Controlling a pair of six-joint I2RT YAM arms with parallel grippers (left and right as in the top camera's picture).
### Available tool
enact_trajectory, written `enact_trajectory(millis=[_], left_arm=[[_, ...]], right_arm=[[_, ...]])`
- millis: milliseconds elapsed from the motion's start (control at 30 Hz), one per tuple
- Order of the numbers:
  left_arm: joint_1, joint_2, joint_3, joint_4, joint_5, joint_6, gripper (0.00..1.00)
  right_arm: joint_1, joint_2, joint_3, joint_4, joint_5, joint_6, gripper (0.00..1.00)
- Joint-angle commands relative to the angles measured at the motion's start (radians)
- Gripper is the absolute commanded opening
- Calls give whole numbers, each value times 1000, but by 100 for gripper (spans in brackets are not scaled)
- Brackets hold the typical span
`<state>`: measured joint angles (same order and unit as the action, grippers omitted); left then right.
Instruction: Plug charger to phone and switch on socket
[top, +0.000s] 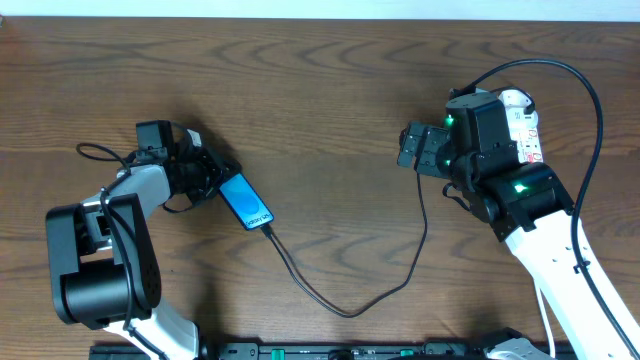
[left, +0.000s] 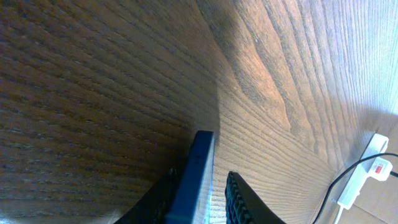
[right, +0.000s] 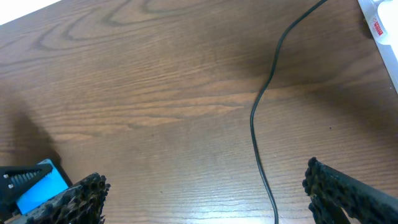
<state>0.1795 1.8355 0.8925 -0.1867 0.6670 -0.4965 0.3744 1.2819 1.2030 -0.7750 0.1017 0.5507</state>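
The phone (top: 245, 200) lies slanted on the wooden table, blue screen up. The charger (top: 349, 314) meets its lower-right end, then loops across the table toward the socket (top: 522, 125). That white strip is partly hidden under my right arm. My left gripper (top: 213, 180) straddles the phone's upper-left end. In the left wrist view the phone (left: 196, 165) stands edge-on between the jaws of the left gripper (left: 201, 177), with a clear gap at the right finger (left: 239, 196). My right gripper (top: 408, 148) hovers wide open left of the socket, holding nothing, above bare wood beside the charger (right: 258, 124).
The socket (left: 364, 171) shows a red switch mark and lies near the table's far right edge. It also shows in the right wrist view as the socket (right: 379, 18). Thicker black robot cables (top: 590, 90) (top: 100, 155) arc over the right arm and bunch behind the left arm.
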Motion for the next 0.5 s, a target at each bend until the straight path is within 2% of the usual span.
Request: enact_trajectory(millis=[0,267,367,467], left_arm=[[4,35,-21,-29,-137,10,29],[4,35,-21,-46,-137,10,31],[4,35,-21,-53,-137,10,37],[4,35,-21,-60,-137,10,48]], right_arm=[[0,1,8,-3,0,-5,99],[0,1,8,-3,0,-5,99],[0,1,8,-4,0,-5,99],[0,1,8,-4,0,-5,99]])
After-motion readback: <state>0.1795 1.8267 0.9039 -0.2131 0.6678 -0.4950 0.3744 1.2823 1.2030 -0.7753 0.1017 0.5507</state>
